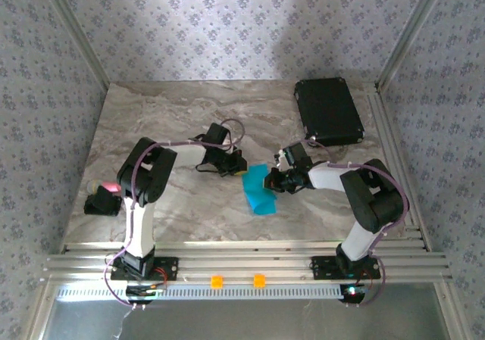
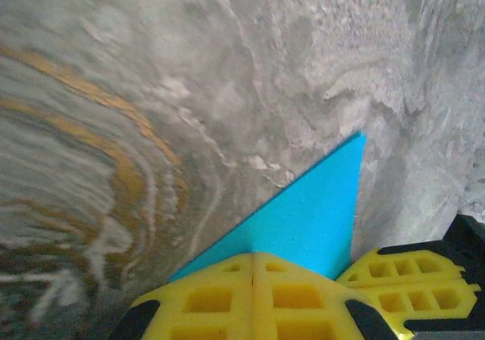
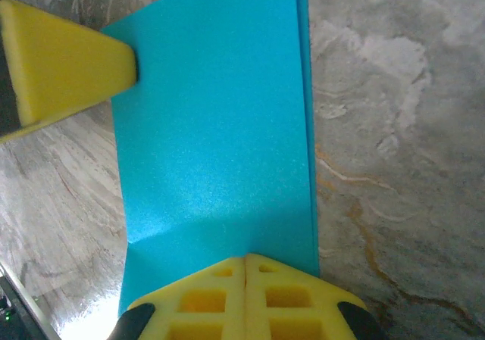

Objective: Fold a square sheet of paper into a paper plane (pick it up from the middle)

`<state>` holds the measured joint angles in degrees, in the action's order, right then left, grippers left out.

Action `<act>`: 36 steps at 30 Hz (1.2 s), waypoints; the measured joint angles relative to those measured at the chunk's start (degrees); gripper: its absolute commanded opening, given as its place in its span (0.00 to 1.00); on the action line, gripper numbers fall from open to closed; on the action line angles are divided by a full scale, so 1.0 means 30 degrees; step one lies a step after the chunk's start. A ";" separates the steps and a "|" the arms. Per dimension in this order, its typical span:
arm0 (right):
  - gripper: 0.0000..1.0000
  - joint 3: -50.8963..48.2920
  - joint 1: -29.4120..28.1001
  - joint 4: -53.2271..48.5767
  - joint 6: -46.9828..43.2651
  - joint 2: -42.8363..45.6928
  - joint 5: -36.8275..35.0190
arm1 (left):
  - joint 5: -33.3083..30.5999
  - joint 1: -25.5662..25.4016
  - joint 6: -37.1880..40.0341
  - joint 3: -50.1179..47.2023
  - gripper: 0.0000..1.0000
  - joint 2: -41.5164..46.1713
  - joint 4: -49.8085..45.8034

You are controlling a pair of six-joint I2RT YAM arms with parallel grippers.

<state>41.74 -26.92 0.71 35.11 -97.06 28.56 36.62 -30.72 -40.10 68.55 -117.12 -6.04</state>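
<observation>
Nearest me, two small orange tabs (image 1: 217, 281) sit on the rail (image 1: 91, 264) between my bases. A little further out, by my left arm at the left edge of the table (image 1: 174, 120), lies a dark thing with a pink patch (image 1: 104, 194), too blurred to name.

Both my arms extend toward mid-table, where the paper (image 1: 259, 190) lies bent: a blue folded oblong. My right wrist view shows a doubled edge along one long side and a faint crease across it.

My right gripper (image 3: 245, 258) is closed, its yellow pads meeting seam to seam, tips set at the paper's right edge just below that crease. My left gripper (image 2: 252, 255) is closed as well, pads pressed together, tips at the paper's far-left corner. I cannot tell whether either one bears down on the sheet. The two grippers stand near each other, the paper between them.

Farthest off, a black case (image 1: 328, 111) lies at the far right corner, well apart from the paper.
</observation>
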 measured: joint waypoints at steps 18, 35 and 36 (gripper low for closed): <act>0.00 -0.0219 0.0000 0.0546 0.0015 0.0000 0.0080 | -0.2244 0.0466 -0.1107 -0.0219 0.00 0.1450 -0.0284; 0.00 -0.0226 0.0000 0.0590 0.0073 -0.0036 0.0160 | -0.1188 -0.1603 -0.1341 -0.3111 0.00 0.2120 0.1282; 0.00 -0.0226 0.0000 0.0619 0.0080 -0.0036 0.0153 | -0.1093 -0.1479 -0.1304 -0.3147 0.00 0.2120 0.1443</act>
<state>41.06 -26.92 2.57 35.35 -97.17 29.02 33.34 -35.16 -44.01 59.11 -110.76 -1.72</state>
